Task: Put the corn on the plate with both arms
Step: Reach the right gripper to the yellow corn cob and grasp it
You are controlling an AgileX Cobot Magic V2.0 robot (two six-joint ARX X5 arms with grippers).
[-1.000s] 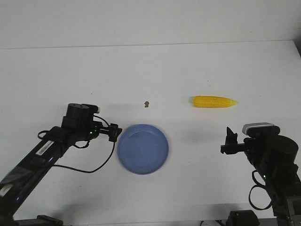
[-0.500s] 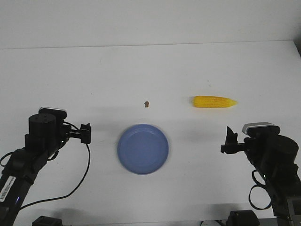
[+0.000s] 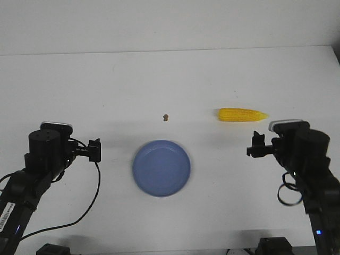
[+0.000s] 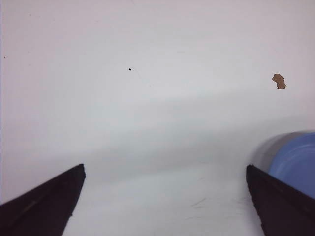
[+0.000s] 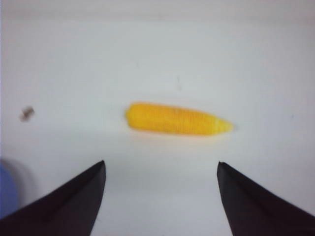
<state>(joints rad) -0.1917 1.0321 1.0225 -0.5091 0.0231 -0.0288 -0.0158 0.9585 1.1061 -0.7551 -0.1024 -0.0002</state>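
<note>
Corn (image 3: 243, 115) lies crosswise, tip pointing right; both arms' fingers spread, empty.

Left arm (image 3: 32, 175): extended forward from the near left corner, wrist block raised, left gripper (image 3: 95, 150) pointing inward. Its jaws are spread wide, with nothing between them. Right arm (image 3: 311, 175): extended forward from the near right corner, right gripper (image 3: 257, 147) pointing inward. Its jaws are also spread wide and hold nothing. Both grippers hover clear of the counter.
</note>
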